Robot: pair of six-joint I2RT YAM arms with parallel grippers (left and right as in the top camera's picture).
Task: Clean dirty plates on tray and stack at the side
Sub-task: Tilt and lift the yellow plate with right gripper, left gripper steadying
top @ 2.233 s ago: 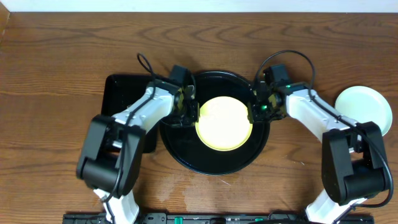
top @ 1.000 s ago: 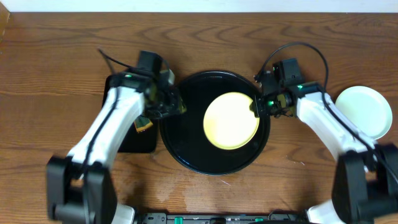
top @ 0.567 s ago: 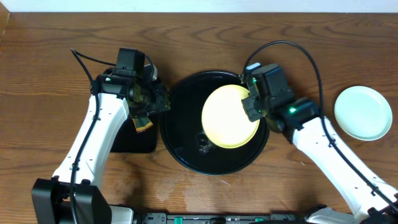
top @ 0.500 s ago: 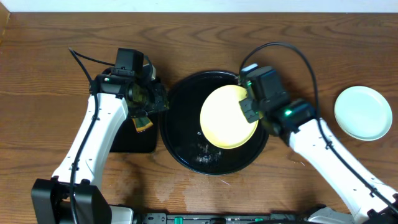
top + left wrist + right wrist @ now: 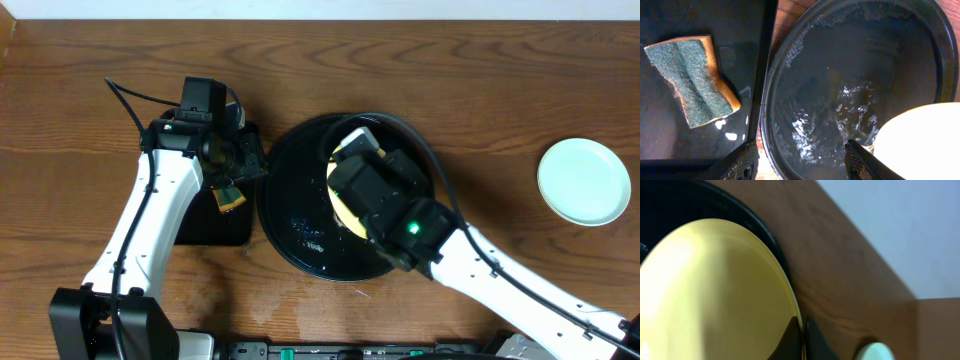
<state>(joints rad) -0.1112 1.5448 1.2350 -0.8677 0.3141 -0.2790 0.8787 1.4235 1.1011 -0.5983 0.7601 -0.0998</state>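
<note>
My right gripper is shut on the rim of the pale yellow plate, which hangs tilted above the round black tray. From overhead the raised right arm covers most of that plate; only its left edge shows over the tray. The tray floor is wet. A mint-white plate lies on the table at the far right, also seen as the small plate. My left gripper stands open and empty over the tray's left rim, seen from above as the left gripper.
A green-and-orange sponge lies on the rectangular black tray to the left of the round one, and shows from above as the sponge. Bare wooden table surrounds both trays.
My right arm has lifted and tilted the yellow plate off the tray and risen toward the camera. My left arm pulled back left, leaving the sponge on the rectangular tray.
</note>
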